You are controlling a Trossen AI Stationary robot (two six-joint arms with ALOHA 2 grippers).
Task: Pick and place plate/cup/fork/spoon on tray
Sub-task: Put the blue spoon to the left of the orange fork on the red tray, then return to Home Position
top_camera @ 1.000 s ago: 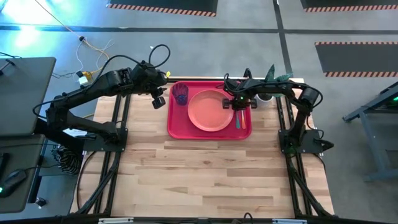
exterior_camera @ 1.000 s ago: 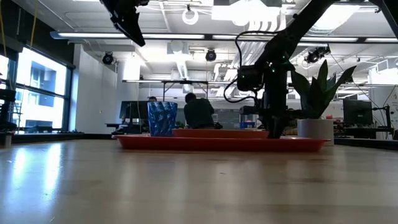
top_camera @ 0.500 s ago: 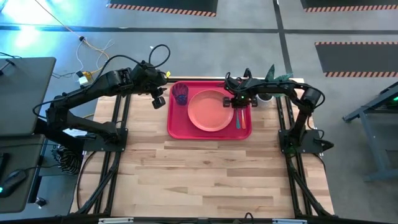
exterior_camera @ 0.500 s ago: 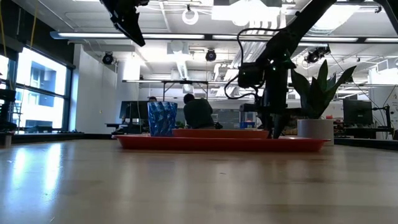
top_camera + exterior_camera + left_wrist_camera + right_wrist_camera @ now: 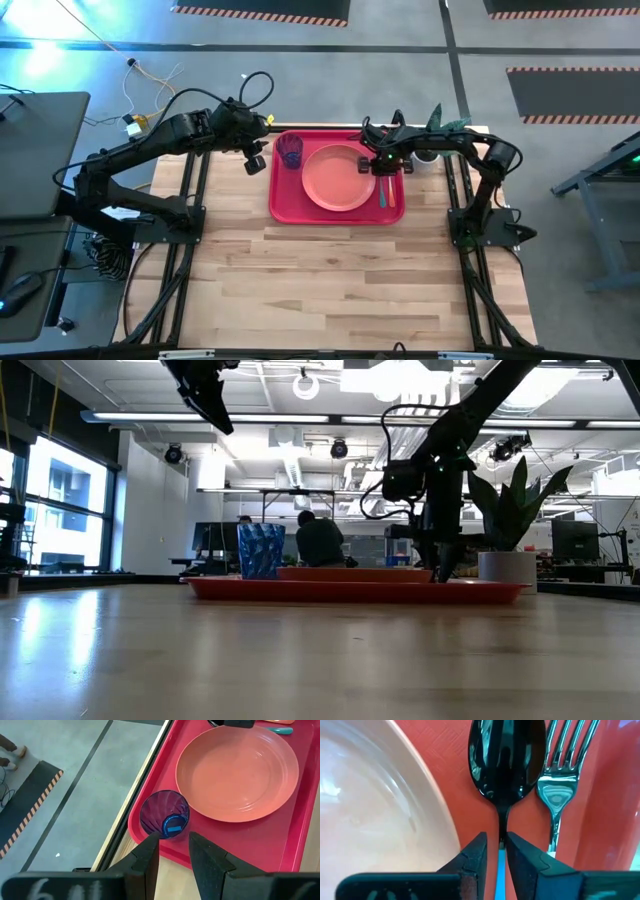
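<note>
The red tray (image 5: 285,205) lies at the table's far middle. On it stand the blue-purple cup (image 5: 290,151) at its far left and the salmon-pink plate (image 5: 335,178) in the middle. The teal-handled spoon (image 5: 506,760) and the fork (image 5: 560,780) lie side by side on the tray floor, right of the plate. My right gripper (image 5: 496,845) points down over the spoon, narrowly open, one finger on either side of the handle's start, without touching it. My left gripper (image 5: 174,845) is open and empty, raised left of the tray near the cup (image 5: 165,815).
A white pot with a green plant (image 5: 430,155) stands just right of the tray's far corner, behind my right arm. The near part of the wooden table (image 5: 330,280) is bare. A person (image 5: 318,542) sits in the room beyond the table.
My right gripper has risen a little above the tray. The spoon stays lying flat beside the fork.
</note>
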